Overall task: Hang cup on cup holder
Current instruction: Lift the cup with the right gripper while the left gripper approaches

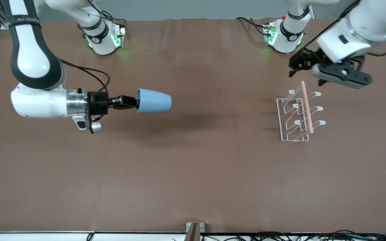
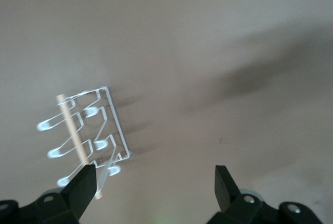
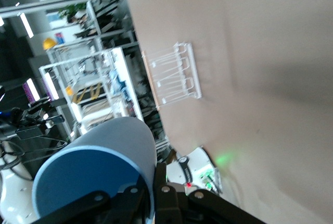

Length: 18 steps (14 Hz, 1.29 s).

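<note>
Over the brown table (image 1: 193,174), toward the right arm's end, the right gripper (image 1: 130,102) holds the cup (image 1: 153,100) sideways in the air, one finger inside the rim and one outside, clamped on the wall; its fingertips are hidden by the cup in the front view. Well apart, toward the left arm's end, the cup holder (image 1: 298,113) stands on the table with its wooden dowel (image 1: 307,106) across the top. Above the table just beside the rack hangs the left gripper (image 2: 153,182), jaws spread wide and empty; its wrist view blurs the rack's prongs. Beside the cup, the right wrist view shows shelving (image 3: 88,88) and a lit room off the table's edge
</note>
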Motion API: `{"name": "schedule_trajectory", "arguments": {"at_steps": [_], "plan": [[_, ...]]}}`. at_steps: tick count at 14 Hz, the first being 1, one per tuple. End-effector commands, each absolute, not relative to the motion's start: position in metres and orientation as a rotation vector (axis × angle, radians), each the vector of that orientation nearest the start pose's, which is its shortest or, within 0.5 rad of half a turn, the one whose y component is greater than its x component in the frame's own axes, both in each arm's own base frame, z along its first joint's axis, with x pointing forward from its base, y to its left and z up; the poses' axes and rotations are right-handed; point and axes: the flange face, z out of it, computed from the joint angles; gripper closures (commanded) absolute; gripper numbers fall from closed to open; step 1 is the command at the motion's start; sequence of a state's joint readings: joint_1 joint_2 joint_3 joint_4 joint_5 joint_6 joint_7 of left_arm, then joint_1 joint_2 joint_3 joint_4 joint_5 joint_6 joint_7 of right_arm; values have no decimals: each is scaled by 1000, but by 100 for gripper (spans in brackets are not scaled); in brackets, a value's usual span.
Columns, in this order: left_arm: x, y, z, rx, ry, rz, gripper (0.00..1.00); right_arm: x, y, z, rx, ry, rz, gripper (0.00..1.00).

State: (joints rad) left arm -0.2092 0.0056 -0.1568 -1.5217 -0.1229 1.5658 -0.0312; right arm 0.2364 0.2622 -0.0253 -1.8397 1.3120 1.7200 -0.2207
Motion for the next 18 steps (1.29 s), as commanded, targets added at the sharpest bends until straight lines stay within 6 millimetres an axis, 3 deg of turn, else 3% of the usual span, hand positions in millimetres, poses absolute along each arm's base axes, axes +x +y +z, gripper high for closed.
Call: {"name": "schedule_trajectory", "arguments": {"at_steps": [1,3,6,8,11,18], "plan": [[498,-261,652,-3205,715,-74,0,578,226,397,-1706,21,411,98],[494,-304,656,-3194,830,-130,0,576,233,377,-1645,7,457,98],[490,-358,652,-3180,969,-173,0,577,238,366,-1606,29,489,94],[486,-391,645,-3174,1046,-219,0,575,245,360,-1490,28,524,94],[473,-443,630,-3080,1160,-329,0,576,246,363,-1486,25,531,93],[460,-490,622,-3026,1281,-489,0,571,257,353,-1499,23,554,92]]}}
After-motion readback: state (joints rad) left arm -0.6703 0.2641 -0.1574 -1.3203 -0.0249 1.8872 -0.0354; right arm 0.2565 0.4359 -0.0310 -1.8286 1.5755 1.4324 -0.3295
